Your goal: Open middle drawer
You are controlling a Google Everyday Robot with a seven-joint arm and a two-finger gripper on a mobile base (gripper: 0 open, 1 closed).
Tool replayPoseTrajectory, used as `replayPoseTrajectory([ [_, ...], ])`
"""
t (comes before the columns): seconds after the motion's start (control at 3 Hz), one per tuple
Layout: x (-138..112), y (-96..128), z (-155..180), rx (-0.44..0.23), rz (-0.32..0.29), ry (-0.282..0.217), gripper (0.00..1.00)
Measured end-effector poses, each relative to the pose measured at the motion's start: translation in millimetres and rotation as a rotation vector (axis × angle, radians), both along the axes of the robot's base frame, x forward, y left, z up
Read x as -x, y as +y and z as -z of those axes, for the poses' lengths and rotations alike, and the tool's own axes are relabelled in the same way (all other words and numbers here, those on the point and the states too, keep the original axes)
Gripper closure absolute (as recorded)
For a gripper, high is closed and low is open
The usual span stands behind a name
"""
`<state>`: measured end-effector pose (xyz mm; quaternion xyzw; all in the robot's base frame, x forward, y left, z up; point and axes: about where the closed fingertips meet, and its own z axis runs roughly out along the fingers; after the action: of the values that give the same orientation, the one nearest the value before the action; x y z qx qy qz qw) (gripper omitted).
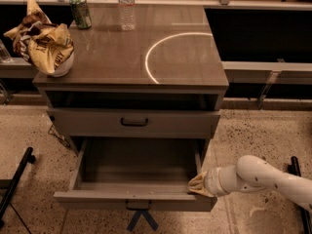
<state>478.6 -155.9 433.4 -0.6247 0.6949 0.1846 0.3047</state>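
Observation:
The middle drawer (97,200) is pulled well out of the grey-brown cabinet, and its inside is bare. Its small dark handle (139,204) sits centred on the front. My gripper (197,184), on a white arm coming in from the right, rests at the drawer's right front corner against the inner side of the front panel. The taller drawer (87,123) above, with a larger black handle (134,122), is closed. The lowest drawer is hidden beneath the open one.
On the cabinet top (185,57) are a crumpled chip bag (44,43), a green can (79,11) and a water bottle (126,1). A black stand leg (17,179) lies on the floor at left. A blue cross mark (141,221) lies under the open drawer.

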Motion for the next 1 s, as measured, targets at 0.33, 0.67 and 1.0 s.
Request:
replayPoseTrajectory([
  [0.33, 2, 3, 5, 0.003, -0.015, 0.015, 1.00],
  [0.67, -7, 14, 2, -0.011, -0.040, -0.005, 1.00],
  [1.0, -20, 26, -6, -0.030, -0.067, -0.039, 1.00],
])
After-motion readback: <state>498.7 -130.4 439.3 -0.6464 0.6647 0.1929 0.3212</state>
